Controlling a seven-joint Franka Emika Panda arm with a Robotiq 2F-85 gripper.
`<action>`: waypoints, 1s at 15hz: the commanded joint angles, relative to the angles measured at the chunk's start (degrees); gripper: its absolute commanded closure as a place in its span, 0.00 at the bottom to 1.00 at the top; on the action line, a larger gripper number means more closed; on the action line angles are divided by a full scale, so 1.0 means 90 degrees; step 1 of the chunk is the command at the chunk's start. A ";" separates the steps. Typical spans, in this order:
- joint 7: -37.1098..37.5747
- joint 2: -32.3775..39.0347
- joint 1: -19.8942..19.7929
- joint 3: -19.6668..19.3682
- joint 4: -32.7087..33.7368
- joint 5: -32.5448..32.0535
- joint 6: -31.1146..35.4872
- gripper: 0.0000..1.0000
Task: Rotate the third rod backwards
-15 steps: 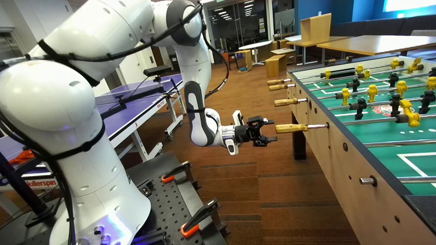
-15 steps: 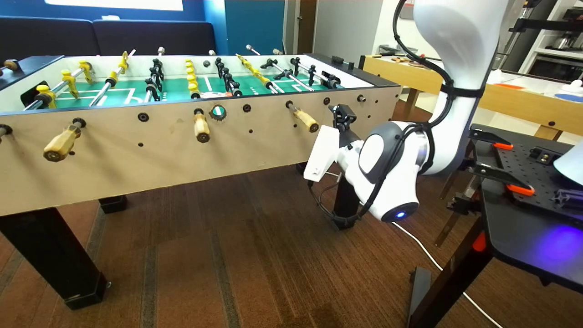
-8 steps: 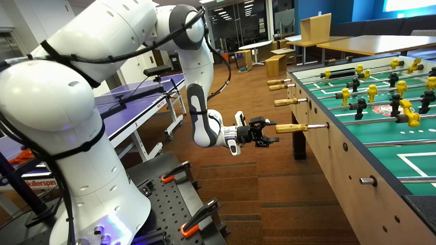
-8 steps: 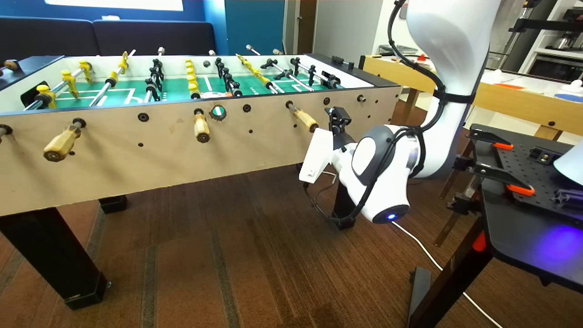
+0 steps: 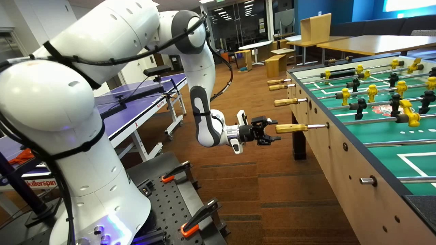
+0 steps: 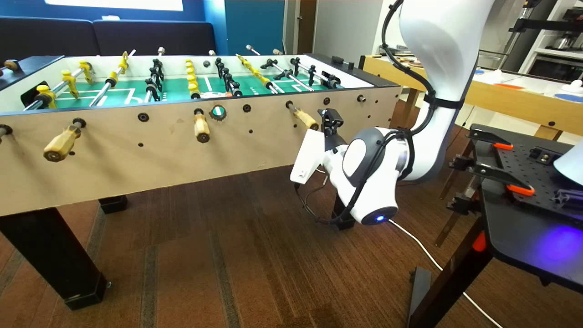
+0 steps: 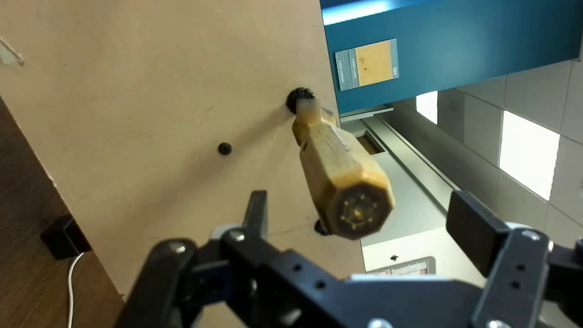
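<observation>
Since the earlier frames, the arm [image 5: 201, 73] has been moved and its gripper [image 5: 274, 130] brought nearer to the third rod [image 5: 317, 126]; the rod is found in the same position as before. Its wooden handle [image 7: 339, 168] projects outward below the near long edge of the foosball table [image 6: 255, 152] and, of the tan handles [image 6: 202, 127] visible along that edge, is set closest to the near corner shown in an exterior view. Between handle and corner, a bare metal rod end [image 6: 361, 98] is noted in both exterior views. Yellow figures [image 5: 410, 115] are carried on the third rod, inboard of the edge. The gripper's fingers [image 7: 258, 214] are spread apart. In the wrist view the handle is framed between them, end face toward the camera, with space seen on either side; whether its tip has been passed between the fingertips cannot be determined. Two clamps [image 5: 204, 211] are fitted at the edge of the black stand [image 6: 514, 248].
</observation>
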 commanded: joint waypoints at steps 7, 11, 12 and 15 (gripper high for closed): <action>-0.0178 0.0012 -0.0007 -0.0029 0.0245 -0.0134 0.0125 0.49; -0.0123 0.0003 -0.0028 -0.0021 0.0225 -0.0098 0.0205 0.79; -0.0055 -0.0019 -0.0041 -0.0012 0.0205 -0.0068 0.0193 0.82; 0.0293 -0.0056 -0.0118 0.0059 0.0156 0.0097 0.0118 0.82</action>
